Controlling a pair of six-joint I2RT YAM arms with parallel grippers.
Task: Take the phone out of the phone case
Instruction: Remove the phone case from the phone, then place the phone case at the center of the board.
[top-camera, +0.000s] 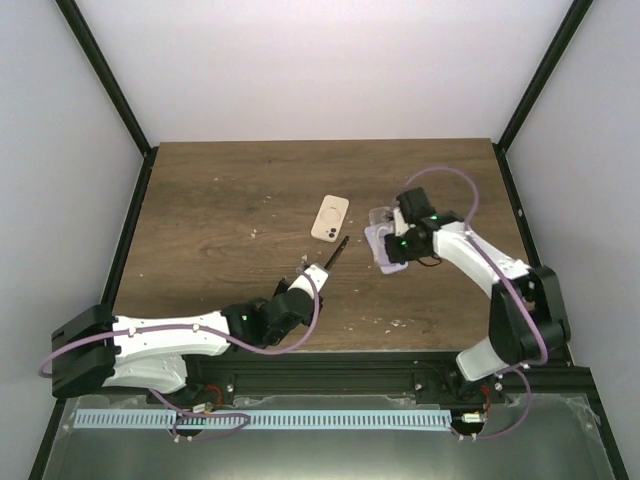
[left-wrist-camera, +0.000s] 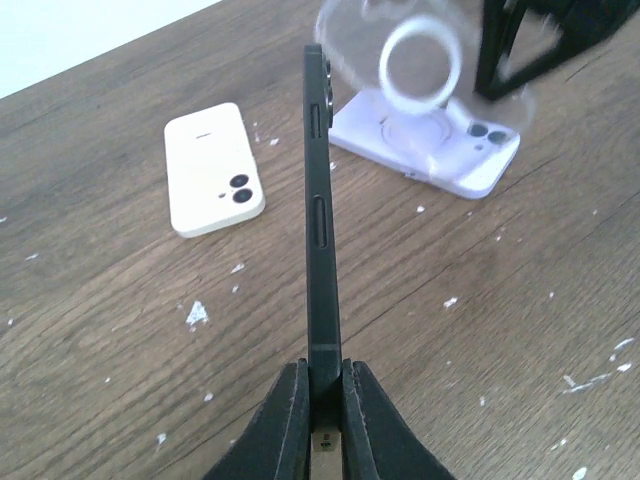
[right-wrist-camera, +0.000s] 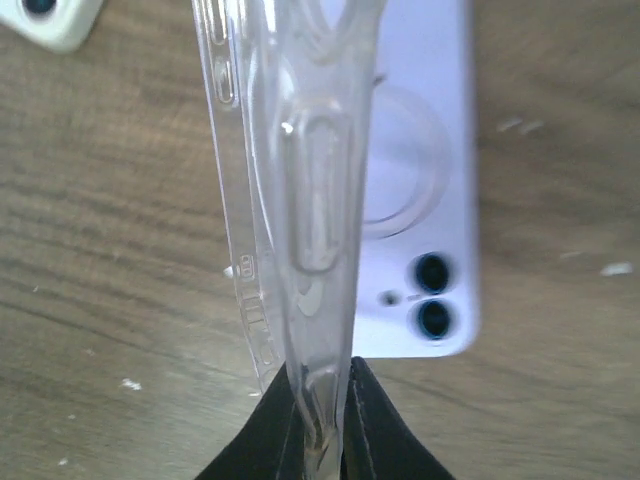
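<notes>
Left tool (left-wrist-camera: 325, 375), clamped on one end of black phone (left-wrist-camera: 320, 200): shallow pinch, may pivot or fall. Right tool (right-wrist-camera: 320, 390), gripping clear case (right-wrist-camera: 300, 180) above lavender phone (right-wrist-camera: 430, 150): dropping would strike it.

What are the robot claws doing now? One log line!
left claw shut on black phone | right claw shut on clear phone case | white phone, lavender phone flat on table | phone, case apart

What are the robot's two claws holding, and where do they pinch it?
The left claw pinches the black phone by its near end. The right claw pinches the clear case by its near edge.
</notes>
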